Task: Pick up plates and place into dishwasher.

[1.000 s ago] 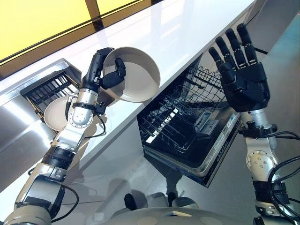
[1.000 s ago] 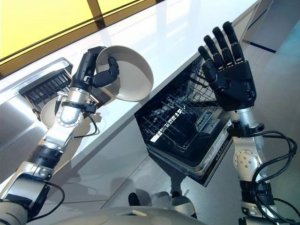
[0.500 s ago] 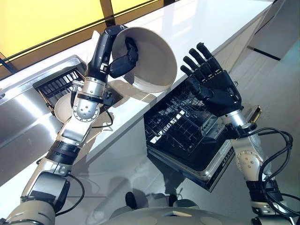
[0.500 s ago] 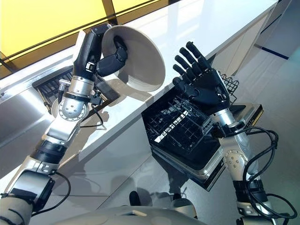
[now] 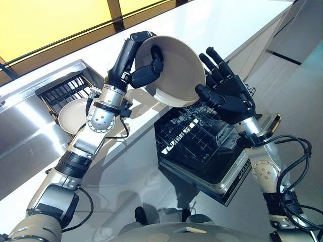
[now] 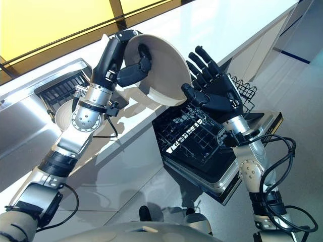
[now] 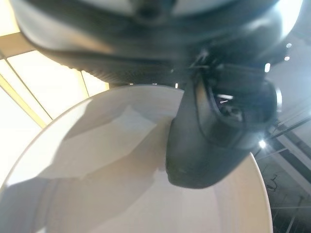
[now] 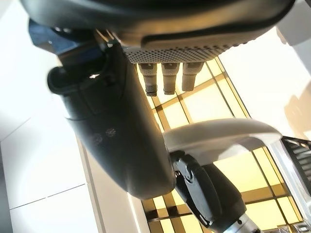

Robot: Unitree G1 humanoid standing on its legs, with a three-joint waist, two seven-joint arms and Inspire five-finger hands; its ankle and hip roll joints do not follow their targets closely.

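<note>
My left hand (image 5: 144,68) holds a deep beige plate (image 5: 177,68) tilted in the air above the counter edge, thumb (image 7: 214,131) inside the bowl and fingers behind the rim. My right hand (image 5: 229,93) is open, fingers straight, its palm facing the plate's far side and its thumb close under the rim (image 8: 214,136). Below them the dishwasher's black wire rack (image 5: 194,136) is pulled out over the open door. A second beige plate (image 5: 75,113) lies in the rack in the sink.
A dark drying rack (image 5: 63,91) sits in the steel sink (image 5: 20,126) at the left. The white counter (image 5: 217,25) runs to the back right. The dishwasher door (image 5: 237,176) juts into the grey floor space.
My left hand has carried the plate to the right, toward the dishwasher. My right hand has moved in to the plate's side, and now almost touches it.
</note>
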